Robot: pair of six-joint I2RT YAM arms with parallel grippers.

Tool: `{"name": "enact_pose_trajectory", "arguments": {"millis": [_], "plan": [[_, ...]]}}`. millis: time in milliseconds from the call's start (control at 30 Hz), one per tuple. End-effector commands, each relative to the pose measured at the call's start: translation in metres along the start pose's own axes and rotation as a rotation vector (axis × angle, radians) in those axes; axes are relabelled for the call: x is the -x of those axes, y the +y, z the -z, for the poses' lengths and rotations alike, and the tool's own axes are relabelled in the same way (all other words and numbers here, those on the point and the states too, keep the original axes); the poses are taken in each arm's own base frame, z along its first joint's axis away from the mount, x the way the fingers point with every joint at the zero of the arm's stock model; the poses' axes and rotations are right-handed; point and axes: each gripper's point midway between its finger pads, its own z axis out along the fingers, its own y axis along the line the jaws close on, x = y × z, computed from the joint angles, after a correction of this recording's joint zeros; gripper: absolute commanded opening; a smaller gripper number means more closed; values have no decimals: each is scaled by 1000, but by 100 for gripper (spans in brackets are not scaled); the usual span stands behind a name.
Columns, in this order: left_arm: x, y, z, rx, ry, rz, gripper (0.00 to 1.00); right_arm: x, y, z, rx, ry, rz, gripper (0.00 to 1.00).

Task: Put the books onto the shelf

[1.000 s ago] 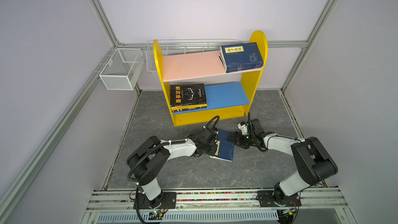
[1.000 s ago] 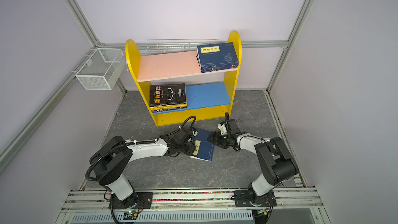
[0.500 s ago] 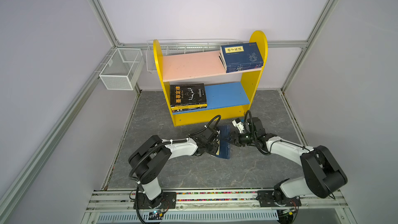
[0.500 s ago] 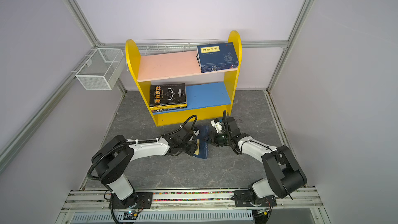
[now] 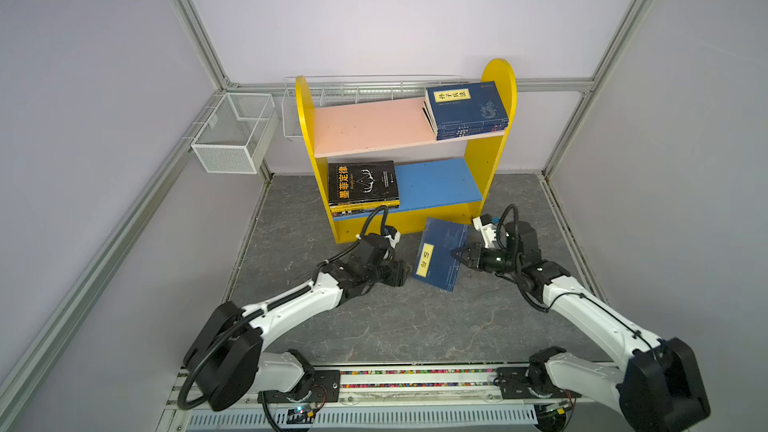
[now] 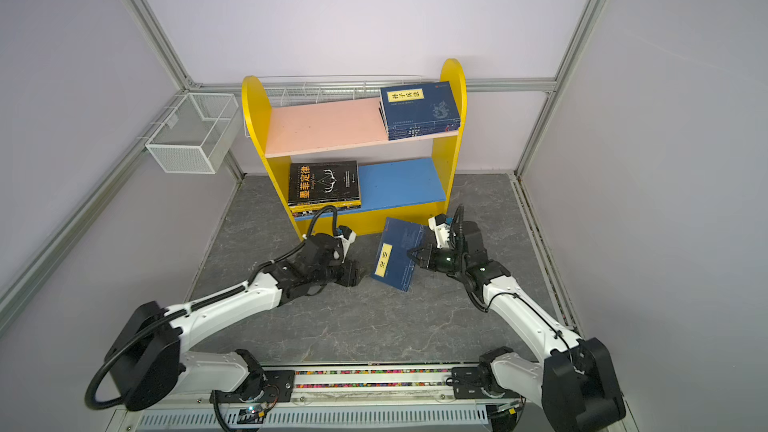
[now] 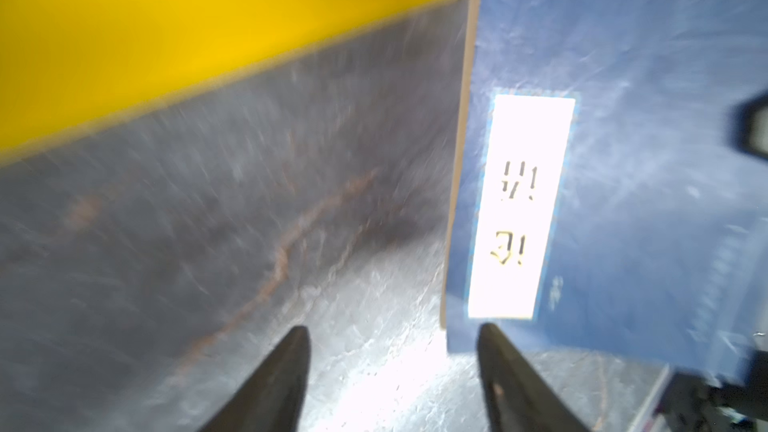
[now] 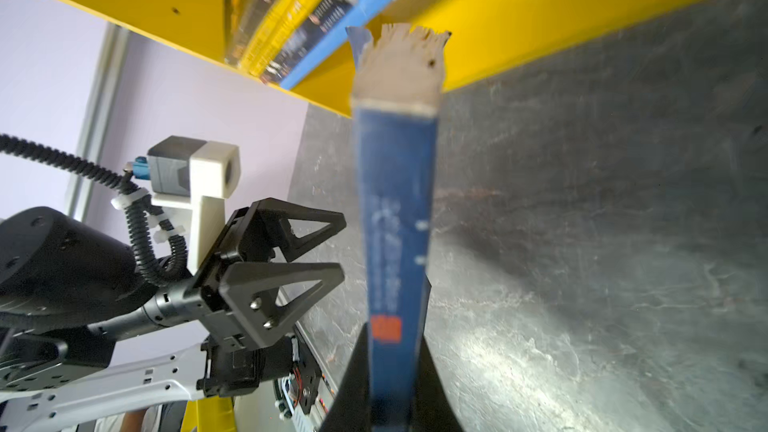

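A navy book (image 5: 436, 257) (image 6: 395, 257) with a yellow title label is held tilted above the grey floor in front of the shelf (image 5: 494, 151) (image 6: 444, 151). My right gripper (image 5: 457, 254) (image 6: 412, 253) (image 8: 392, 334) is shut on its right edge; the right wrist view shows the spine (image 8: 395, 222) between the fingers. My left gripper (image 5: 402, 275) (image 6: 354, 275) (image 7: 392, 328) is open just left of the book (image 7: 623, 160), not touching it. A stack of navy books (image 5: 467, 108) lies on the pink board (image 5: 370, 126). A black-covered stack (image 5: 361, 182) lies on the blue board (image 5: 432, 184).
A white wire mesh basket (image 5: 232, 135) hangs on the left wall frame, and a long wire basket (image 5: 365, 89) sits behind the shelf top. The shelf's yellow base (image 7: 166, 35) is close behind the held book. The arms' mounting rail (image 5: 415, 380) runs along the front.
My right gripper has shut on the navy book's right edge. My left gripper has let go, opened and risen. The book has tipped up off the floor.
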Motion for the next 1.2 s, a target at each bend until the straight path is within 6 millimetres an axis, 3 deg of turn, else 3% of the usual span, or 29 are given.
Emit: {"name": "enact_pose_trajectory", "arguments": {"millis": [0, 100, 233, 333, 467, 700, 833, 1167], "plan": [[29, -42, 36, -218, -144, 44, 77, 38, 68, 31, 144, -117, 138, 7], [44, -68, 67, -348, -209, 38, 87, 62, 114, 58, 198, -188, 242, 7], [53, -96, 94, -476, -217, 4, 92, 84, 151, 80, 252, -278, 310, 8], [65, -110, 106, -554, -254, -4, 94, 93, 171, 85, 294, -333, 350, 8], [86, -130, 112, -659, -310, -4, 94, 93, 188, 78, 328, -364, 378, 8], [114, -156, 119, -777, -349, -33, 89, 90, 199, 72, 351, -398, 364, 8], [128, -159, 126, -783, -405, -37, 73, 89, 201, 71, 365, -405, 342, 8], [167, -161, 166, -764, -608, -29, 0, 81, 183, 60, 301, -393, 310, 9]]}}
